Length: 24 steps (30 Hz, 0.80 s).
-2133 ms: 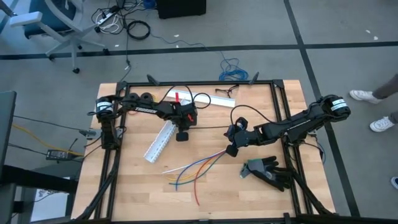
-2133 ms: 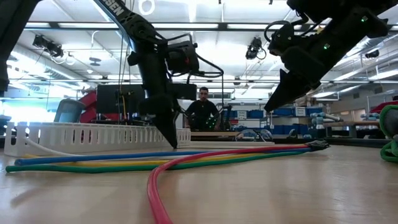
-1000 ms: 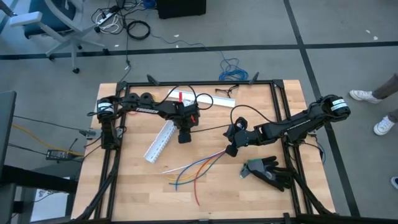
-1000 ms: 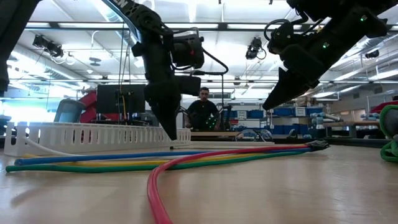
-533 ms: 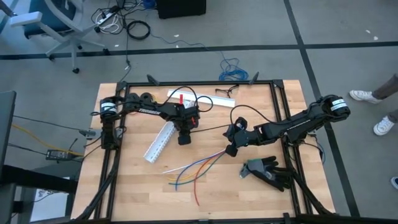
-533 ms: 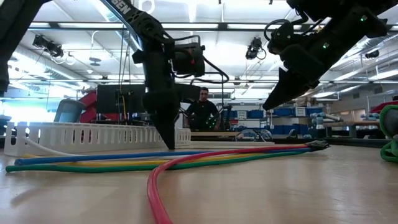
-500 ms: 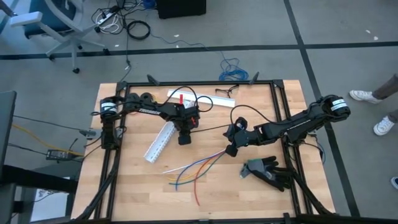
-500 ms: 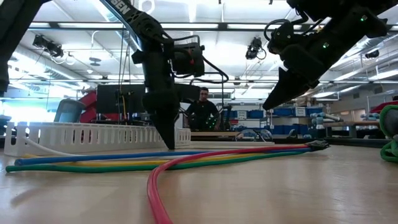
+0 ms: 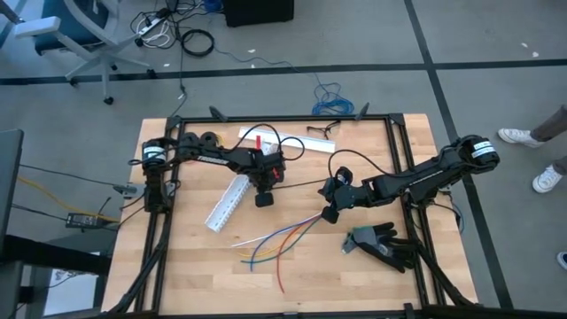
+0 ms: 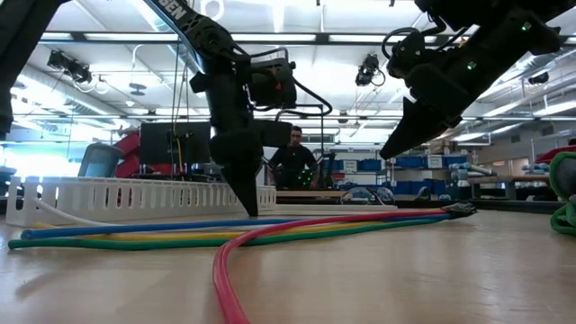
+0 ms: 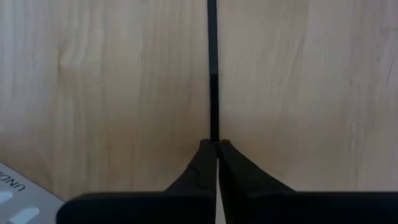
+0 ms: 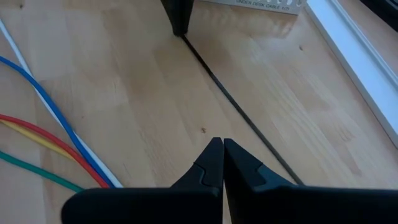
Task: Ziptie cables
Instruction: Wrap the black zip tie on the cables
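Observation:
The ziptie [image 11: 213, 74], a thin black strap, lies flat on the wooden table and runs away from my left gripper [image 11: 216, 144]. That gripper points steeply down with its tips at the tabletop [image 10: 253, 212], shut on the strap's end. The cables [image 9: 275, 239], blue, red, yellow, green and white, lie loose on the table nearer the front edge [image 10: 225, 232]. My right gripper [image 12: 222, 144] hangs shut above the table, off to the right, beside the cables' bunched end [image 9: 330, 215], with nothing in it. The ziptie [image 12: 236, 106] passes under it. My left gripper pinches the ziptie's end [image 11: 214, 140] between its two fingertips. It comes from above, pointing steeply down, in line with the strap. The rest of the ziptie lies straight on the table [image 12: 205, 65].
A white slotted duct [image 9: 229, 202] lies just left of my left gripper. A second white duct [image 9: 297, 142] sits at the far edge. A black and green glove [image 9: 383, 244] lies at the right front. A person [image 10: 294, 162] sits beyond the table, and shoes [image 9: 523, 137] show right of it.
My left gripper has sunk a little, bringing its tips down to the tabletop at the ziptie's end. The ziptie has turned a little, its left end now nearer the front, and the cables lie as before.

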Each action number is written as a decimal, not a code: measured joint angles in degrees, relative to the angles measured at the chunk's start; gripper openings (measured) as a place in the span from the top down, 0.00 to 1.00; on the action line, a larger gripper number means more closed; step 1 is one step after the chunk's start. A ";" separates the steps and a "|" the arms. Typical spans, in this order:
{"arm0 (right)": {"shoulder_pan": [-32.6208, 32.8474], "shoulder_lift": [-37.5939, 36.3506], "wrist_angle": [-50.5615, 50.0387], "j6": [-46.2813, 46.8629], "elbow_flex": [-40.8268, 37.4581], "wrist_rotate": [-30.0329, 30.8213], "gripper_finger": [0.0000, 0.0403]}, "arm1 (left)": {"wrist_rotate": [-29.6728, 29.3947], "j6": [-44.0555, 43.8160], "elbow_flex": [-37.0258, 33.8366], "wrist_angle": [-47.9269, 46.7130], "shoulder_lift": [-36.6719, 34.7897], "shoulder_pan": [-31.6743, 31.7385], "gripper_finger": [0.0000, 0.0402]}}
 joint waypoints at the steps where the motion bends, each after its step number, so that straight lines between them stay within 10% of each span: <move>1: 0.00 0.00 0.00 0.00 0.00 -0.01 1.00 | -0.14 0.00 0.32 -0.58 -0.11 -0.38 0.99; 17: 0.00 0.00 10.47 2.78 -8.46 -0.58 1.00 | 0.73 -0.26 2.65 -5.41 -4.22 -9.36 1.00; 24: 0.02 0.00 11.47 1.68 -8.39 -10.99 1.00 | 0.49 -1.35 2.65 -5.59 -4.23 -9.78 1.00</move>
